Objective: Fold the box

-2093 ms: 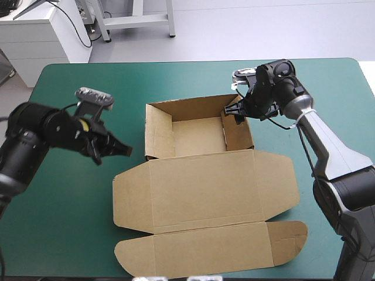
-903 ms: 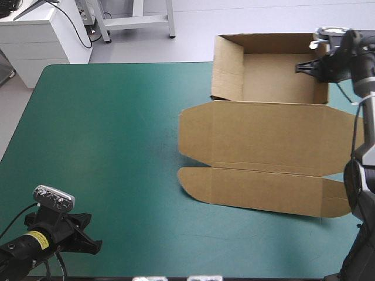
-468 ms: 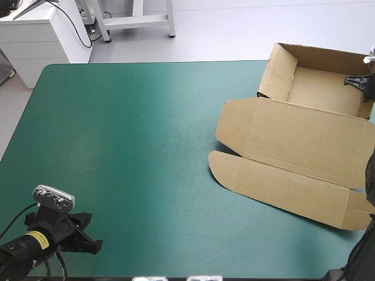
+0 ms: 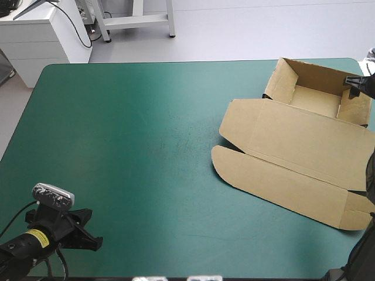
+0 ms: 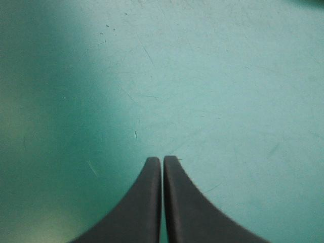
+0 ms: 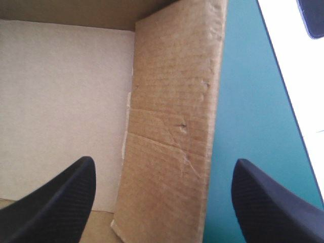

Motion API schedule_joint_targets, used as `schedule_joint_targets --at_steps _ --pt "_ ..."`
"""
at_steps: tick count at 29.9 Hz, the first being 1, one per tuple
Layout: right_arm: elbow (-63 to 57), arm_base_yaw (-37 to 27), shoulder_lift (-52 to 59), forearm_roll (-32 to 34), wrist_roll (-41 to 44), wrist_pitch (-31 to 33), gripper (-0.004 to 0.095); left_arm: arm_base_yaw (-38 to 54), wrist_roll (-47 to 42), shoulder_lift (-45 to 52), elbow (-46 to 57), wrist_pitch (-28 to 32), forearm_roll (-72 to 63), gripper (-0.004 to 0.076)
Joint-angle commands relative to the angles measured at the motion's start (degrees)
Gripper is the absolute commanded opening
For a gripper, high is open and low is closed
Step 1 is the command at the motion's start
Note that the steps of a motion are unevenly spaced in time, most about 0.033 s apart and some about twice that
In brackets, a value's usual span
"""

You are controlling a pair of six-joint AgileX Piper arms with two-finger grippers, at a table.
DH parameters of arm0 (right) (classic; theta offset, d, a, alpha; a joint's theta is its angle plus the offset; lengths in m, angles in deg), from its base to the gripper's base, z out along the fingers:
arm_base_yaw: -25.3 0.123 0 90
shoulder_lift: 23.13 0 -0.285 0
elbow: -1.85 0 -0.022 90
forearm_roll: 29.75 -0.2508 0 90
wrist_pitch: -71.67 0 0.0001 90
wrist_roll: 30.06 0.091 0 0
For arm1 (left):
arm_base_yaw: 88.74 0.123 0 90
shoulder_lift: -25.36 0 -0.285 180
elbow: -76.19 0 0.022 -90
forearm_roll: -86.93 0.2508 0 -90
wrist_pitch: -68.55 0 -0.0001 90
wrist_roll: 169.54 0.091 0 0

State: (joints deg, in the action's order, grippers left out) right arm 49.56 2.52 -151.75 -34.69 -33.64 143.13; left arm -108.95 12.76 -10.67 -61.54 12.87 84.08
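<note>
The brown box (image 4: 293,140) lies at the table's far right corner as an open tray, its lid flat toward the front. My right gripper (image 4: 353,85) is at the tray's right side wall. In the right wrist view it (image 6: 164,163) is open, with that wall (image 6: 172,91) standing between its fingers and the tray floor (image 6: 66,111) to one side. My left gripper (image 4: 94,241) hangs above the table at the front left corner, far from the box. In the left wrist view it (image 5: 162,160) is shut, with nothing in it, over the teal-green cover (image 5: 202,76).
The table's right edge (image 6: 276,81) runs just beyond the box's side wall, past a narrow strip of teal-green cover (image 6: 238,126). The lid's front flap (image 4: 275,187) reaches toward the right edge of the table.
The box has gone from the table's middle to the far right corner with my right gripper at its wall, and has just settled lower. My left arm drew back to the front left corner.
</note>
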Motion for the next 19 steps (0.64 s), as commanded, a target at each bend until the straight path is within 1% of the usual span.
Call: schedule_joint_targets --at_steps 1,2,3,5,7,8,10,13,16,19 --pt "2.14 -0.28 8.96 -0.29 -1.3 -0.1 0.0665 -0.22 0.15 -0.46 -0.7 4.04 -0.6 -0.0008" --pt "2.14 -0.2 10.23 -0.39 -2.02 0.01 0.0619 -0.22 0.15 -0.46 -0.2 4.99 -0.6 -0.0008" --pt "1.76 0.22 11.91 -0.4 -3.36 0.01 0.0537 -0.22 0.15 -0.46 0.35 6.39 -0.79 -0.0008" --pt "-0.63 1.14 15.5 -0.25 -5.84 0.01 0.0335 -0.22 0.15 -0.46 1.17 8.71 -0.88 -0.0008" --pt "-5.13 2.24 19.96 -1.49 -5.96 -0.09 0.0074 -0.22 0.15 -0.46 1.64 10.41 -0.93 -0.0008" --pt "-8.03 2.96 22.17 -2.76 -6.25 -0.09 -0.0022 -0.22 0.15 -0.46 1.73 11.12 -1.02 -0.0008" --pt "-13.89 4.42 26.26 -6.1 -8.5 -1.83 0.0 -0.22 0.15 -0.46 1.73 11.85 -1.02 -0.0008" --pt "-23.94 7.21 32.27 -10.51 -11.2 -9.42 0.0 -0.22 0.15 -0.46 1.77 12.85 -1.3 -0.0008" --pt "-33.13 10.82 37.87 -11.11 -11.94 -14.9 -0.0001 -0.22 0.15 -0.46 1.77 12.98 -2.94 -0.0008" --pt "-40.16 14.2 42.5 -10.93 -12.76 -18.04 -0.0002 -0.22 0.48 -0.46 1.77 13.56 -3.85 -0.0008"
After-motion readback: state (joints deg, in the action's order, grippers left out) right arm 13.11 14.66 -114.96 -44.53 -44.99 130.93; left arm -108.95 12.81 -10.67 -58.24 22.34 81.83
